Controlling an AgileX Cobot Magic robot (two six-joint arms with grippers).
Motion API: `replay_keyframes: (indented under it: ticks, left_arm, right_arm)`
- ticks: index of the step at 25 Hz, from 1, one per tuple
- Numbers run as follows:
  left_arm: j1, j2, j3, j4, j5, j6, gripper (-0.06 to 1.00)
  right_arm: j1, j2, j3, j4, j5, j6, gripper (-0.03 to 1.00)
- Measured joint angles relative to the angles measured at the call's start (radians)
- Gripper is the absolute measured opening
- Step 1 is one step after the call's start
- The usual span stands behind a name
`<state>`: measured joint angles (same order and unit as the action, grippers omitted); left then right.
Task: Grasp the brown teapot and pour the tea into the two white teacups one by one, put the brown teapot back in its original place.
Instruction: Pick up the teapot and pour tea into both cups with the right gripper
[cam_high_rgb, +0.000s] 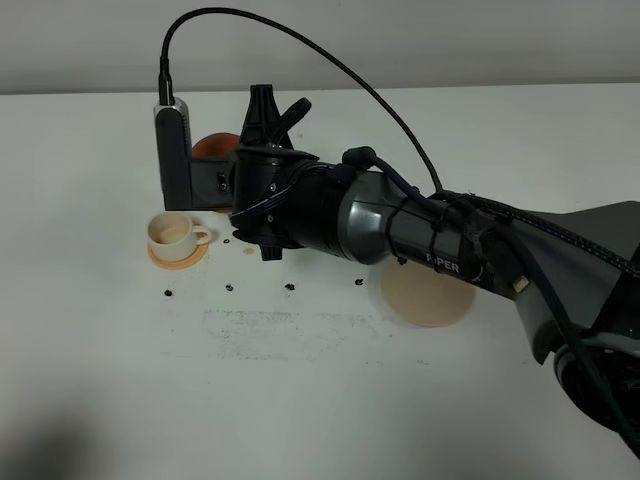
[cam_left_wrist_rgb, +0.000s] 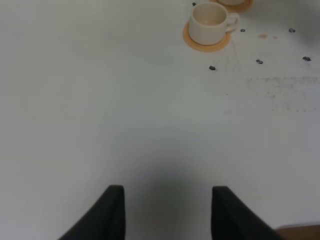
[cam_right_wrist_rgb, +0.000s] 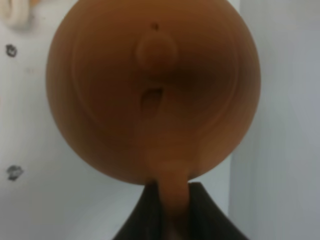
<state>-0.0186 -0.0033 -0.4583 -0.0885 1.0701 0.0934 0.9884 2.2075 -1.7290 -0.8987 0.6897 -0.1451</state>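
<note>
White table (cam_high_rgb: 300, 400) — right gripper (cam_right_wrist_rgb: 170, 215) grips teapot (cam_right_wrist_rgb: 150, 90).

A flat, matte white table (cam_high_rgb: 300, 400) fills nearly all of the high view. At 12 o'clock a plain pale grey wall (cam_high_rgb: 450, 40) meets its far edge. Small black specks (cam_high_rgb: 290, 287) dot the table near the centre, just above a faint scuffed rectangular patch (cam_high_rgb: 290, 330). The light is soft and even, and a dim grey shadow (cam_high_rgb: 40, 450) lies at 7 o'clock.
</note>
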Motion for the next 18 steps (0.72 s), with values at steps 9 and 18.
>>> replay_keyframes:
  ticks: [9,18]
  left_arm:
    - [0.0,0.0,0.0,0.0,0.0,0.0,0.43]
    - [0.0,0.0,0.0,0.0,0.0,0.0,0.43]
  right_arm:
    - [0.019,0.03,0.0,-0.076,-0.023,0.001,0.11]
    - [0.028,0.038,0.0,-0.168,-0.018,0.001,0.11]
